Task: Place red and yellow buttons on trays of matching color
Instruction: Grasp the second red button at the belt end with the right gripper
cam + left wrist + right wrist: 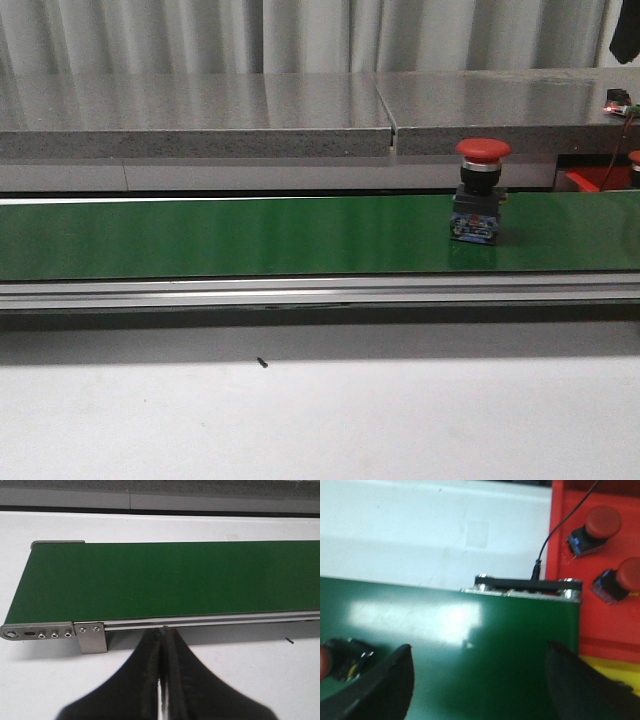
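Note:
A red button [481, 192] with a black and blue base stands upright on the green conveyor belt [250, 235], right of centre. The right wrist view catches its edge [340, 660] beside my open right gripper [479, 677], which hovers over the belt's end with nothing between its fingers. The red tray [600, 625] past that end holds two red buttons [597, 527] [625, 577]. A strip of the yellow tray [610, 667] shows beside it. My left gripper [163, 645] is shut and empty, near the belt's other end. No yellow button is in view.
A grey stone ledge [300, 115] runs behind the belt. A black cable [560, 525] plugs into the belt's end bracket beside the red tray. White tabletop [320, 420] lies in front of the belt, with a small black speck [262, 363].

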Robot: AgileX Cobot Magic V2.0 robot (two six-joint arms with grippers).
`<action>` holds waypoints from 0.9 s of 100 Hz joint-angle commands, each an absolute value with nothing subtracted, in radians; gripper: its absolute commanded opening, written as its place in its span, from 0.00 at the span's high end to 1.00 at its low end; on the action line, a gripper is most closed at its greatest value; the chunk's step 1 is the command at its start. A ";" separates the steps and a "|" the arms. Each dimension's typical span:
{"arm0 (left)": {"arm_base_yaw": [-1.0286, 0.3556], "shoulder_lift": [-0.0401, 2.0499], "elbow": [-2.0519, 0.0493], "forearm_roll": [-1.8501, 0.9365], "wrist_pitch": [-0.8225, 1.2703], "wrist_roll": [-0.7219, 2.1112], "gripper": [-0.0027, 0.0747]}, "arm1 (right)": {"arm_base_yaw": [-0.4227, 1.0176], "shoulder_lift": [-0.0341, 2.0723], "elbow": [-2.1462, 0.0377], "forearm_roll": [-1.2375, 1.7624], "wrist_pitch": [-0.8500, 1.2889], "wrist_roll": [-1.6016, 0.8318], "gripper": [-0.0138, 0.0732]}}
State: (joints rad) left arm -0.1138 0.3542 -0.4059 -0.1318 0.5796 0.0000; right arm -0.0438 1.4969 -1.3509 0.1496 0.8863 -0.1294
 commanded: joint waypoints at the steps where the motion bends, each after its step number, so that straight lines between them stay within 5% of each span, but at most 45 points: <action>1: -0.114 0.361 -0.432 -0.146 0.503 0.000 0.99 | -0.042 1.440 -1.374 0.205 0.946 -0.196 0.22; 30: -0.114 0.361 -0.432 -0.146 0.503 0.000 0.99 | -0.011 1.432 -1.372 0.298 1.115 -0.326 0.22; 90: -0.114 0.361 -0.432 -0.146 0.503 0.000 0.99 | 0.085 1.515 -1.213 0.297 0.850 -0.334 0.22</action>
State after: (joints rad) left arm -0.1138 0.3542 -0.4059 -0.1318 0.5796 0.0000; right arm 0.0788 1.5259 -1.1930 0.2749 0.9176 -0.3183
